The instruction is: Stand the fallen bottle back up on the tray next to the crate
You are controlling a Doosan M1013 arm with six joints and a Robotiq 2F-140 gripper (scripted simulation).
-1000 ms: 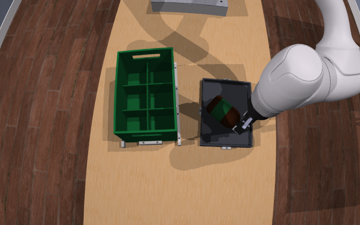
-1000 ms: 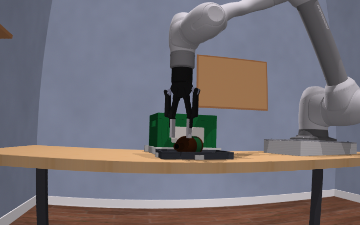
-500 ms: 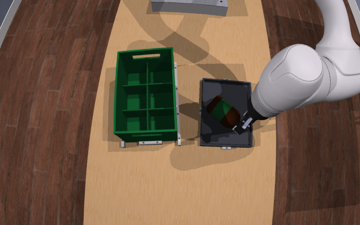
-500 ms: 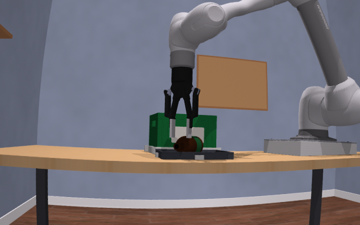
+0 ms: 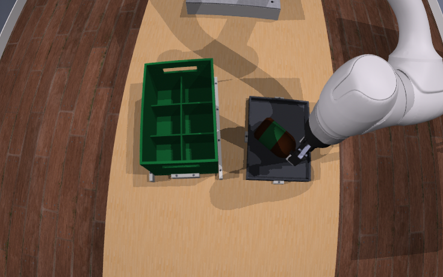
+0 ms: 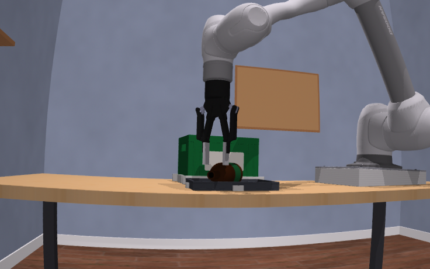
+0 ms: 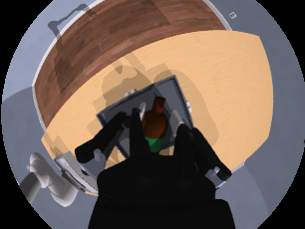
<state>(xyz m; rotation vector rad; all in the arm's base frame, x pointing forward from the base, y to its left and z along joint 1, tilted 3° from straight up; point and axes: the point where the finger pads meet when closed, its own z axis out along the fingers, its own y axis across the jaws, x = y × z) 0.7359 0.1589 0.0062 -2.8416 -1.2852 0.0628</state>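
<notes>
A brown bottle (image 5: 274, 137) (image 6: 226, 172) (image 7: 157, 110) with a green label lies on its side on the dark tray (image 5: 268, 170) (image 6: 260, 184) (image 7: 175, 91). It lies diagonally, with its neck toward the tray's front right. My gripper (image 5: 298, 156) (image 6: 215, 162) (image 7: 157, 112) points straight down over the neck end. Its fingers are partly open and hold nothing. The fingertips are level with the top of the bottle. In the overhead view the gripper hides the neck.
The green crate (image 5: 142, 120) (image 6: 185, 150), with several empty compartments, stands just left of the tray. The arm's grey base (image 5: 232, 8) (image 6: 370, 175) stands at the back of the table. Small grey brackets sit by the crate and the tray.
</notes>
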